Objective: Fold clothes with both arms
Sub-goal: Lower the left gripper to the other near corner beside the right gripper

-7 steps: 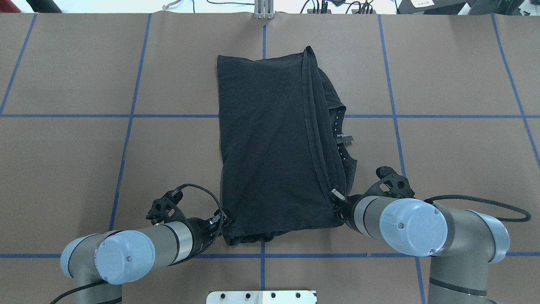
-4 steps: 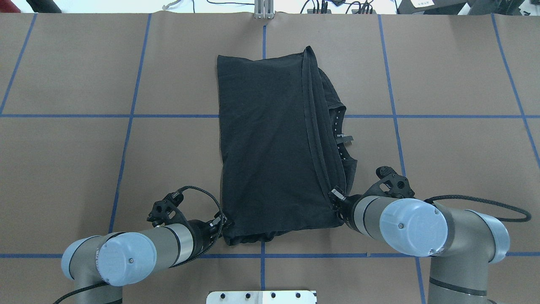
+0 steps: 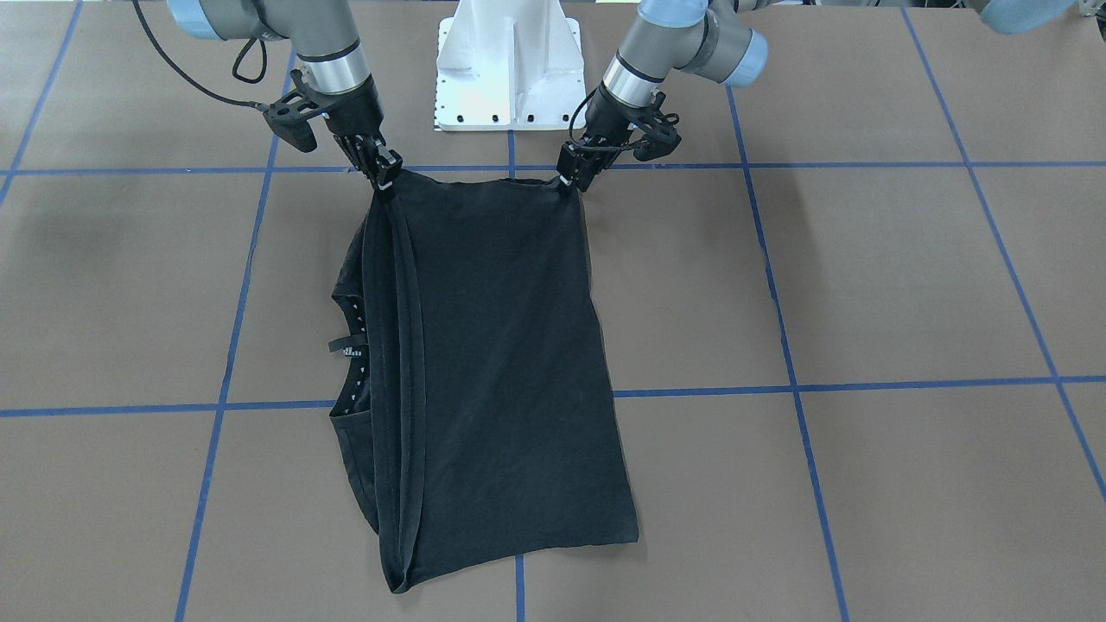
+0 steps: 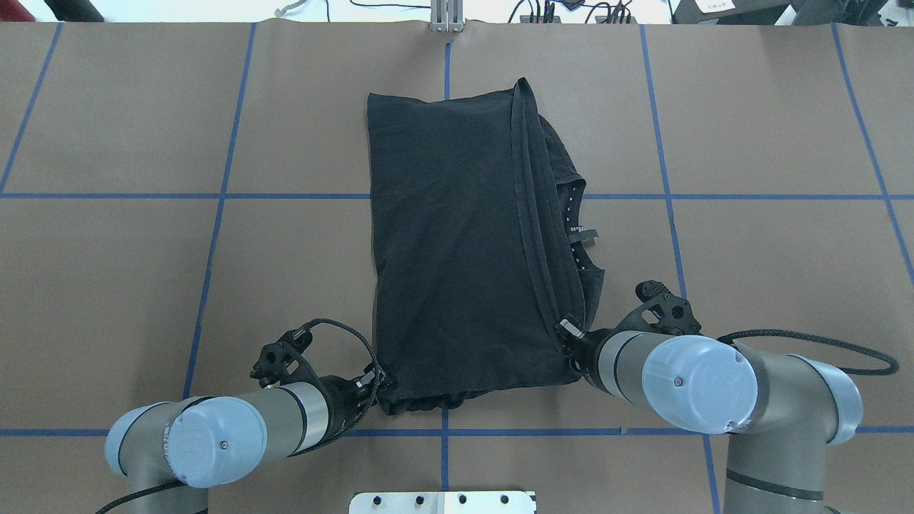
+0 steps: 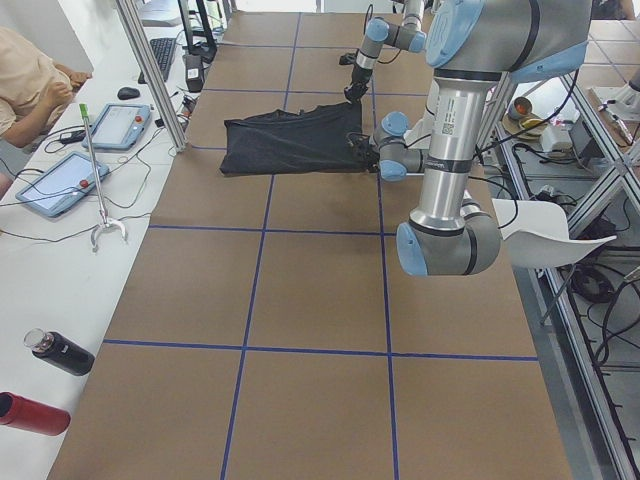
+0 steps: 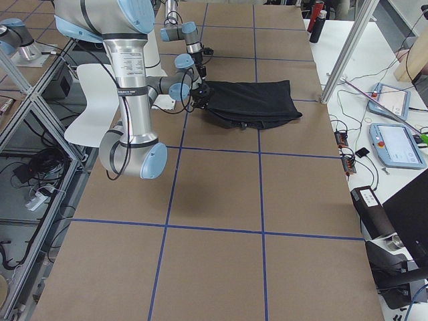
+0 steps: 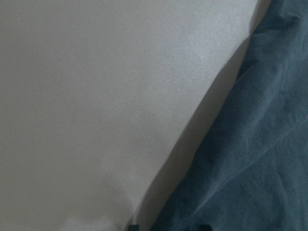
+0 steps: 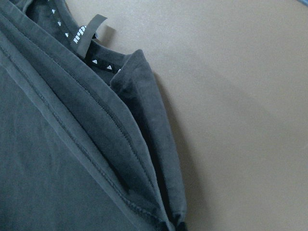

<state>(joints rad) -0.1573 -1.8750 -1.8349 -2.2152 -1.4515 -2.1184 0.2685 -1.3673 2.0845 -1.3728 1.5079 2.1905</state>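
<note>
The black T-shirt [image 4: 457, 235] lies folded lengthwise in the middle of the table, with the hem edges stacked along its right side. Its collar label [image 4: 584, 235] pokes out there, also in the right wrist view [image 8: 89, 31]. The orbit logo is hidden. My left gripper [image 4: 378, 378] is closing on the shirt's near-left corner, which also shows in the front view [image 3: 570, 177]. My right gripper [image 4: 568, 332] is shut on the near-right corner [image 3: 386, 173]. The near edge hangs between them, slightly raised. The left wrist view shows dark cloth [image 7: 260, 159] beside bare table.
The white pedestal base [image 3: 510, 60] stands just behind the grippers. Blue tape lines [image 4: 221, 196] grid the brown table. Tablets [image 5: 60, 185], bottles [image 5: 60, 352] and a metal post [image 5: 150, 70] stand beyond the table's far edge, by an operator.
My left arm has drawn back a little toward the robot base, its gripper still on the near-left corner. The right arm and the rest of the shirt have not moved.
</note>
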